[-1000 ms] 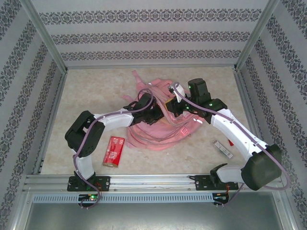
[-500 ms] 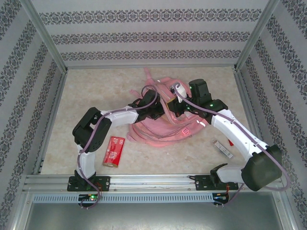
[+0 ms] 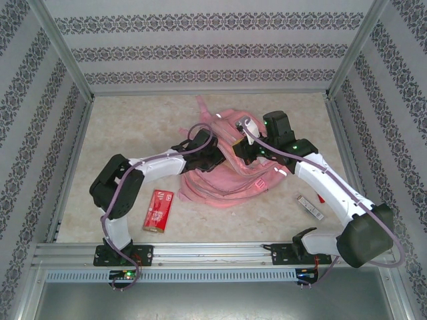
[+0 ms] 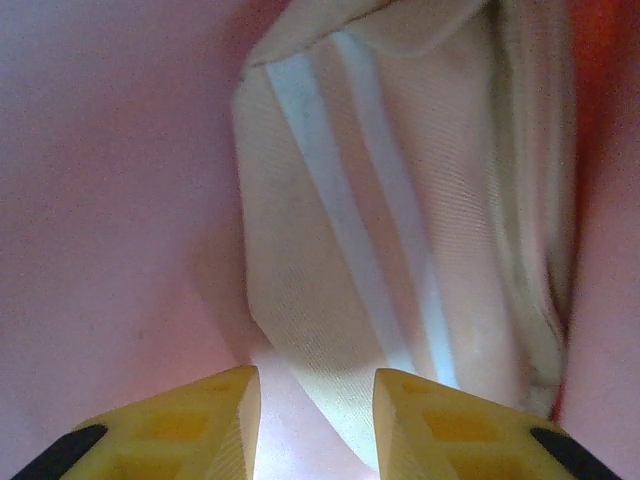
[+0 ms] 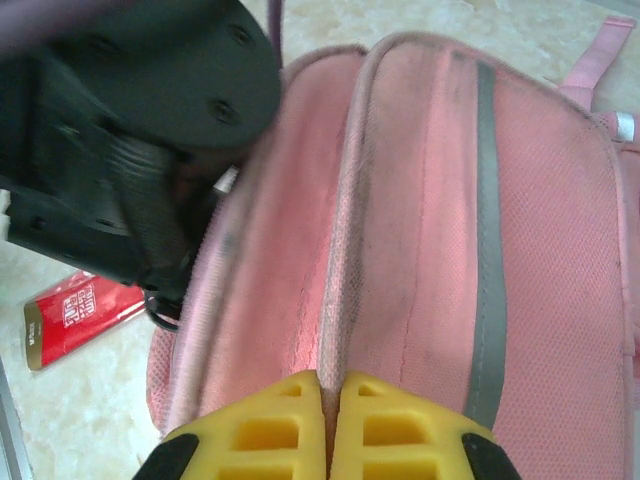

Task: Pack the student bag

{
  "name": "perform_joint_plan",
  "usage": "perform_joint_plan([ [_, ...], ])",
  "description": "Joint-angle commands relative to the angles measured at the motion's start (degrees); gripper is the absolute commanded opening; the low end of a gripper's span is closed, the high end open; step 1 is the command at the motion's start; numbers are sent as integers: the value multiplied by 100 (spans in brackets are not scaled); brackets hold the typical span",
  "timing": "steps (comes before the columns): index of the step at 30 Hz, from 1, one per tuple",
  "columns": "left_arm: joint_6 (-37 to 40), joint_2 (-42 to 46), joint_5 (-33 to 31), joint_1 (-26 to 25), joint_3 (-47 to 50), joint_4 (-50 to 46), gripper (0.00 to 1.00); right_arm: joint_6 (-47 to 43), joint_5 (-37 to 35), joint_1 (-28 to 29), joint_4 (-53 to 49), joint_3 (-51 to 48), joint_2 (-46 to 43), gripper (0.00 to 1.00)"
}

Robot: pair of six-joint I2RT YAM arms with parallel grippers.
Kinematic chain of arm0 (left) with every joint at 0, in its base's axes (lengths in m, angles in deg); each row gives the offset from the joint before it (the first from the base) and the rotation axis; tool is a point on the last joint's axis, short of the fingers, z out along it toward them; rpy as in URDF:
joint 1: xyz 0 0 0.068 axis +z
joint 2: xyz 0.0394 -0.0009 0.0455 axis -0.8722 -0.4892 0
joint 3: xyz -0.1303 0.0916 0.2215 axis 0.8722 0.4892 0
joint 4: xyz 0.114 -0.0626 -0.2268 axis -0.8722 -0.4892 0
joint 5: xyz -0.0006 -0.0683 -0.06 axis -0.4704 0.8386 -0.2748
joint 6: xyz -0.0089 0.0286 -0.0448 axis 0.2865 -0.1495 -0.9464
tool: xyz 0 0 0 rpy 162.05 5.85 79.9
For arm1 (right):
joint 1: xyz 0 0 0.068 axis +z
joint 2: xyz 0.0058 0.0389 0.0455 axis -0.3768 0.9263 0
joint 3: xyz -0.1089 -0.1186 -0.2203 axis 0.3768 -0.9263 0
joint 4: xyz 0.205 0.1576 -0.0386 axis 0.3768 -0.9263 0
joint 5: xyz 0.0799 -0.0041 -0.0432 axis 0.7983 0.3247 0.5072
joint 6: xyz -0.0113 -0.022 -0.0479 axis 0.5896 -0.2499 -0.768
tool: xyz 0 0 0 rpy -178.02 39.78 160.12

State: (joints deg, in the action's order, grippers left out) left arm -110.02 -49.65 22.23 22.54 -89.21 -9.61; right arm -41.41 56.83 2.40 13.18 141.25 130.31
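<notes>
Pinching the rim of the student bag (image 3: 227, 183), slumped on the tabletop (image 3: 133, 133), with the right end effector (image 5: 330, 385) closed on it; left end effector (image 4: 315, 400) inside the bag, narrowly parted, empty. Calls for a straight withdrawal clear of the lining, rim held high.

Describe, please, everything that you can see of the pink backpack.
The pink backpack is soft, mesh-textured fabric with piped seams and a grey strip. It lies slumped on the table, straps trailing toward the far wall. The right gripper is shut on a seam; the left gripper, jaws apart, reaches inside beside pale lining.
</notes>
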Motion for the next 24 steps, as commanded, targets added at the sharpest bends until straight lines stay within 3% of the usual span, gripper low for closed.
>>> perform_joint_plan([
  [1,-176,-232,30,20,-221,-210,35,-170,390,78,292,146,-157,0],
  [7,-107,-640,-22,20,-689,150,23,-244,417,172,273,71,-176,0],
  [11,-231,-912,120,20,-889,548,0,-353,460,209,237,120,-173,0],
  [20,-399,-1309,3,-54,-1090,1129,0,-439,505,271,238,195,-54,0],
  [21,-363,-1282,-33,-51,-1035,1155,2,-444,489,271,233,194,-63,0],
  [22,-289,-1224,-84,-50,-961,1157,13,-464,472,271,235,179,-71,0],
  [24,-122,-1013,-267,-28,-761,1067,22,-483,394,242,224,143,-110,0],
])
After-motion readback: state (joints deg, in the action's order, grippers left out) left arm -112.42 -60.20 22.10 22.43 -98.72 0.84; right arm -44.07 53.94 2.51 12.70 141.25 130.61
